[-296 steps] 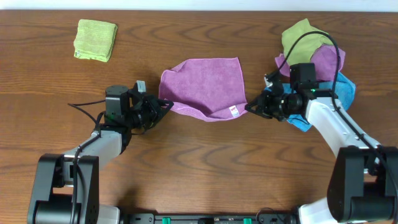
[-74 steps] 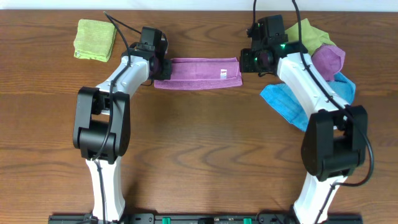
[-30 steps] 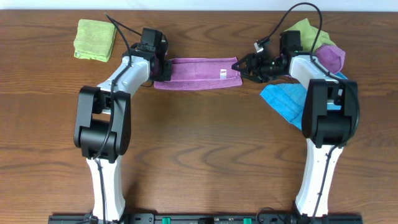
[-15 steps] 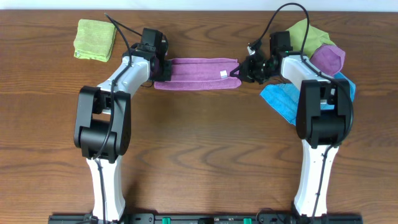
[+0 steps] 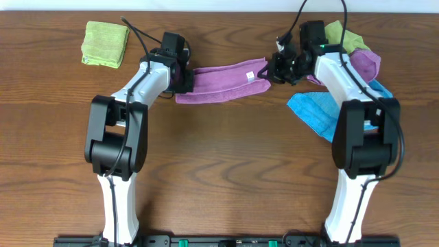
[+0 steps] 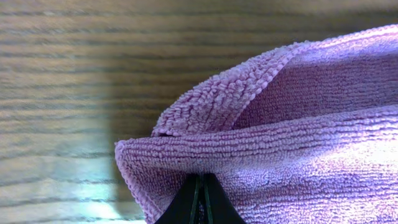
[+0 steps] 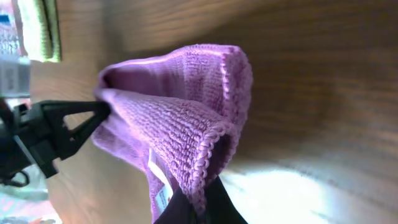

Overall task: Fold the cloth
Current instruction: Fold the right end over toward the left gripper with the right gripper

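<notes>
cloth (image 5: pixel 219 81) | folded strip | long axis left-right | right end angled away

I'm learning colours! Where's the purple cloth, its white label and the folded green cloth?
Purple cloth (image 5: pixel 219 74), overhead view, its middle.
Label (image 7: pixel 159 183), right wrist view, its white face.
Folded green cloth (image 5: pixel 105 44), overhead view, its centre.

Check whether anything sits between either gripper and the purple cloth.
Nothing visible does. The left gripper and the right gripper are each shut on one end of the cloth, which is folded into a strip. The blue cloth lies beside the right arm, apart from the strip.
</notes>
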Motion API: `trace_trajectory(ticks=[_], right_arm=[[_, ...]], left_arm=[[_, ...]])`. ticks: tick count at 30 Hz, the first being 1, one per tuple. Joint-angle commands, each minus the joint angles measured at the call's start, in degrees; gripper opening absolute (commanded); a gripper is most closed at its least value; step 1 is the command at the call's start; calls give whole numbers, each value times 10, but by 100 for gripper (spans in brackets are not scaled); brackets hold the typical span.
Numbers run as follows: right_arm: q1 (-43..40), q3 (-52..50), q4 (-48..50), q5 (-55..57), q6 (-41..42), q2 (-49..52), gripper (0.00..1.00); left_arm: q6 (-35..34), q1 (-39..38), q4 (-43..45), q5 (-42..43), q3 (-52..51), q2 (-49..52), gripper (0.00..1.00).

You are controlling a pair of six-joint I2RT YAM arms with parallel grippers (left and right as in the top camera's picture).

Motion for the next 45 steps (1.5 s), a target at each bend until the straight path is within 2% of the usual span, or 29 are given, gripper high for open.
trace_trajectory(ticks=[1, 10, 17, 28, 34, 39, 45], right_arm=[[11, 6, -19, 29, -14, 0, 1], [74, 6, -12, 113, -15, 0, 1], [144, 8, 32, 199, 26, 0, 1], [172, 73, 21, 247, 25, 0, 2], [172, 75, 5, 265, 23, 0, 2], [173, 75, -2, 290, 8, 0, 1], [173, 75, 0, 296, 5, 0, 1]], left_arm=[[-7, -8, -25, 15, -9, 20, 6], [-27, -8, -21, 16, -9, 20, 6], [-31, -13, -25, 56, -9, 20, 6], [-33, -13, -27, 56, -9, 20, 6], [-33, -13, -28, 56, -5, 16, 6], [-44, -11, -26, 61, 0, -19, 6], [-44, 0, -27, 57, 7, -117, 5]])
